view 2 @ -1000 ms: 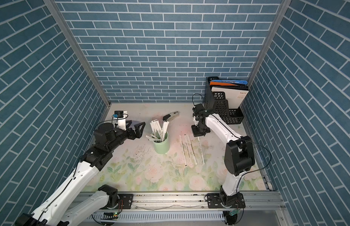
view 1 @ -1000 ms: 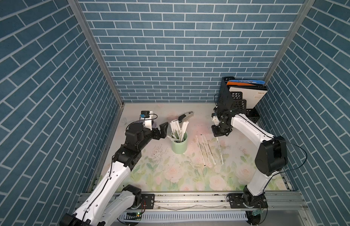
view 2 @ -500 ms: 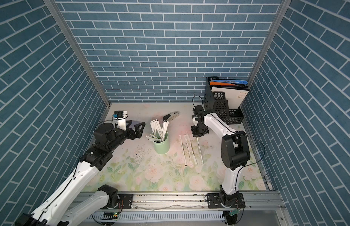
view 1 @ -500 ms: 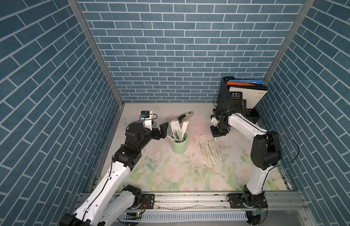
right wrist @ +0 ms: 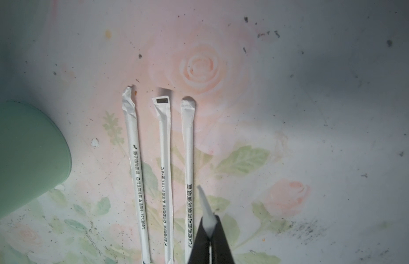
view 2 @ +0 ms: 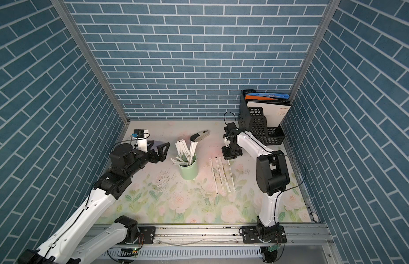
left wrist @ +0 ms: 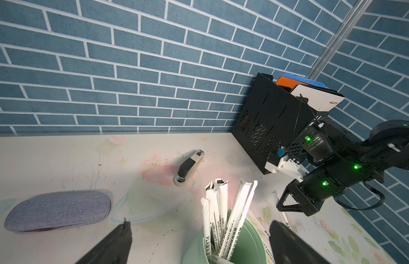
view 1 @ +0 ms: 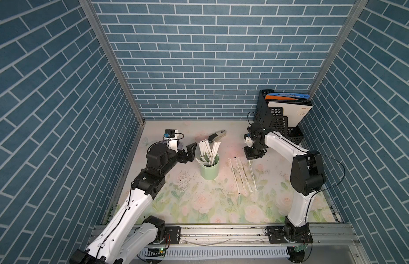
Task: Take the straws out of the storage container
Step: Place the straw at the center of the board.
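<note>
The storage container, a mint-green cup (view 1: 209, 170) (view 2: 188, 170), stands mid-table with several white wrapped straws (view 1: 208, 152) (left wrist: 224, 212) sticking up out of it. My left gripper (view 1: 186, 152) (left wrist: 199, 240) is open just left of the cup, its fingers wide on either side of the rim in the left wrist view. Three straws (view 1: 239, 176) (right wrist: 164, 160) lie side by side to the right of the cup. My right gripper (view 1: 253, 155) (right wrist: 208, 230) is shut on the end of one more straw (view 1: 252, 176), right of those three.
A stapler (view 1: 217, 136) lies behind the cup. A black perforated file holder (view 1: 276, 123) with folders fills the back right corner, close behind my right wrist. A grey pouch (left wrist: 57, 211) lies at the back left.
My right arm has pulled its elbow in and carried the held straw slightly left, closer to the three lying ones. The left arm has stayed still.
</note>
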Motion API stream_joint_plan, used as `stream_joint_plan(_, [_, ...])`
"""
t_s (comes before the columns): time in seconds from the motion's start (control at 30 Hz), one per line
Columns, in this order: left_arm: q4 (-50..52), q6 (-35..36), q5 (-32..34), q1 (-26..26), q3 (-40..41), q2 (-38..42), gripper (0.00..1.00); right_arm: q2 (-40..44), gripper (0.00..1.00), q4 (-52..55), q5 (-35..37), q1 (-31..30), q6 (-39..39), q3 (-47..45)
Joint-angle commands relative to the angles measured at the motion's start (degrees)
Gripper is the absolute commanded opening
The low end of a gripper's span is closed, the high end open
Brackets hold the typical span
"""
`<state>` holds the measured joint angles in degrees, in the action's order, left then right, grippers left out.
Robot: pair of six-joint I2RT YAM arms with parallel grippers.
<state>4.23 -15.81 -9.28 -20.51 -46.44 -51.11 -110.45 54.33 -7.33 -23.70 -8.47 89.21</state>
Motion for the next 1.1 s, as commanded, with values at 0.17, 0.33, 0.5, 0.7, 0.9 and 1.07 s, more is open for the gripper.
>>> stream_joint_plan(0.17, [-0.10,0.17,-0.57,-0.14,-0.25,0.14,1.00,-1.89,0.00,-0.41,-0.38,0.23,1.79,0.97])
stream_joint_plan(0.33, [-0.05,0.22,-0.57,-0.14,-0.27,0.16,1.00,-1.96,0.00,-0.71,-0.25,0.38,1.79,0.66])
stream_joint_plan(0.5, [-0.14,0.16,-0.55,-0.12,-0.24,0.14,0.99,-1.87,0.03,-0.62,0.04,0.50,1.79,0.58])
stream_joint_plan(0.7, [-0.09,0.18,-0.57,-0.09,-0.24,0.22,1.00,-1.52,0.07,-0.63,0.30,0.59,1.70,0.35])
stream_joint_plan(0.9, [-0.09,0.17,-0.54,-0.12,-0.27,0.31,1.00,-1.47,0.08,-0.62,0.48,0.67,1.59,0.31])
stream_joint_plan(1.07, [-0.10,0.17,-0.57,-0.12,-0.26,0.33,1.00,-1.34,0.09,-0.55,0.65,0.69,1.44,0.40])
